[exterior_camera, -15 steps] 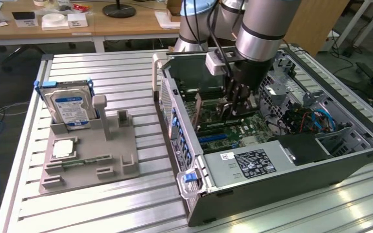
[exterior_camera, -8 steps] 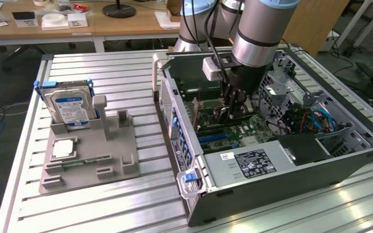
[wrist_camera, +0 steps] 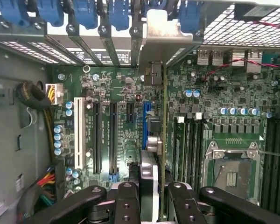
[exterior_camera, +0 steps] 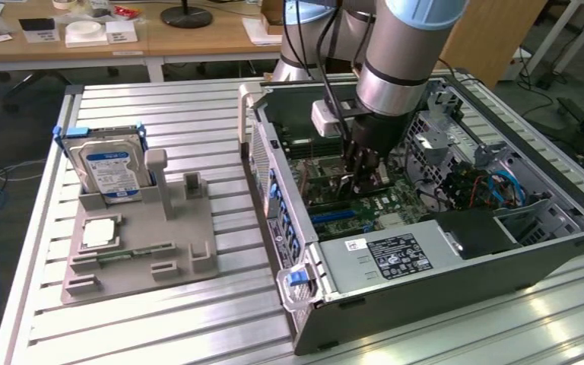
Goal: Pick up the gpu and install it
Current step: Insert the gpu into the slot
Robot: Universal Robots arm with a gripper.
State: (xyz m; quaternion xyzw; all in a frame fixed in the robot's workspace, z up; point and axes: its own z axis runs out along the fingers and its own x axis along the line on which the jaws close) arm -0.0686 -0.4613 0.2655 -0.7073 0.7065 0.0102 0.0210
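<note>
While the arm is reaching down into the open case (exterior_camera: 535, 228), the scene is reading as follows:
Gripper (wrist_camera: 151, 198): jaws clamping the gpu (wrist_camera: 154, 140) edge-on.
Gpu: standing upright over the blue slot (wrist_camera: 146, 122) on the motherboard (wrist_camera: 121, 93), bracket (wrist_camera: 161, 35) at the rear wall.
Tray (exterior_camera: 140, 251): sitting at the exterior view's left, holding a hard drive (exterior_camera: 109, 163).

The gpu (wrist_camera: 151, 154) shows edge-on, its face hidden.

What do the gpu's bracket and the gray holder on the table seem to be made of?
Gpu bracket: bare metal by its look, silvery with a dull sheen. Holder: probably plastic, matte uniform gray with blocky moulded or printed posts; the look leaves it open.
</note>
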